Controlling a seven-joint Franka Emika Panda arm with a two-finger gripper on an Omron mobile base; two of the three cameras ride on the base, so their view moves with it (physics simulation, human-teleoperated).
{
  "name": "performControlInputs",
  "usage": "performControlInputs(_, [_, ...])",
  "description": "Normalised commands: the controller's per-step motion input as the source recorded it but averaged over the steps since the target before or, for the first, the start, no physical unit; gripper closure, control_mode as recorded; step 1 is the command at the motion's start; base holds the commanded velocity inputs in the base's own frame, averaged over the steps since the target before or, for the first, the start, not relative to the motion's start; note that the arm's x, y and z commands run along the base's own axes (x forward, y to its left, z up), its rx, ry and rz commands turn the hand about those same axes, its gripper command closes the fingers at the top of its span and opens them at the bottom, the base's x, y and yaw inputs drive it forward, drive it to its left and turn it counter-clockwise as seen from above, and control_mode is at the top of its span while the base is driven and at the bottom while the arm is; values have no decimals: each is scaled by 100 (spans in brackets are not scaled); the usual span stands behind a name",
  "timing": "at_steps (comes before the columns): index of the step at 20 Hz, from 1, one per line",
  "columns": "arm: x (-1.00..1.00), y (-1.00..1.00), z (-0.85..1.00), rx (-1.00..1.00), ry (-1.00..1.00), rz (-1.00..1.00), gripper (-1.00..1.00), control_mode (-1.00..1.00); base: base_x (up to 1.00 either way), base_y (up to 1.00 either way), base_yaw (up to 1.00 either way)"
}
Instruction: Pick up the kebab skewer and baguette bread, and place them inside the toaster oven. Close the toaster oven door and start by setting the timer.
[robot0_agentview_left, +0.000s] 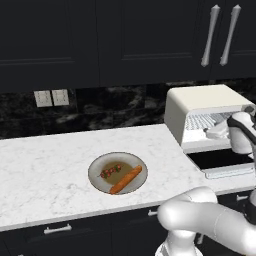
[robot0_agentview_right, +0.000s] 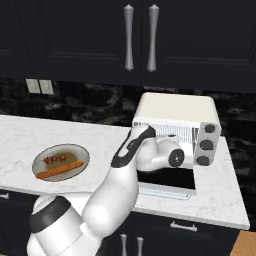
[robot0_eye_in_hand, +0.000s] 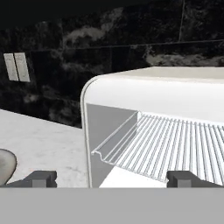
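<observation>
Nearest, at the front edge of the white marble counter (robot0_agentview_left: 45, 170), the toaster oven door (robot0_agentview_left: 220, 161) lies folded down flat, dark glass facing up and its silver bar handle along the near edge. Left of it, well apart, a round plate (robot0_agentview_left: 98, 165) holds the kebab skewer (robot0_agentview_left: 110, 172) on its far half and the baguette bread (robot0_agentview_left: 125, 180) on its near half, the two lying just beside each other.

Above the open door, the gripper (robot0_eye_in_hand: 112, 178) hangs at the mouth of the toaster oven (robot0_agentview_right: 175, 111), fingers spread wide with nothing between them. Past the fingertips (robot0_eye_in_hand: 41, 178), the hand view looks onto the wire rack (robot0_eye_in_hand: 166, 146) and the oven's left wall. Three dark knobs (robot0_agentview_right: 206, 145) run down the oven's right side. Farther back stand the black stone backsplash with its wall outlets (robot0_agentview_left: 51, 98), and dark cabinets above.
</observation>
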Motion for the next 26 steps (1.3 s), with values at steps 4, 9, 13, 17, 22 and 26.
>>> performControlInputs(4, [44, -14, -12, 13, -11, 0, -100, -100, 0, 0, 0])
performControlInputs(9, [49, -21, -16, 6, 0, -4, -100, -100, 0, 0, 0])
performControlInputs(13, [51, -27, -18, 0, 0, -6, -100, -100, 0, 0, 0])
performControlInputs(17, [52, -9, -29, 0, 0, -7, -100, -100, 0, 0, 0])
performControlInputs(22, [36, -13, -44, 0, 0, -7, -100, -100, 0, 0, 0])
performControlInputs(26, [42, -15, -29, 0, 0, -6, -100, -100, 0, 0, 0])
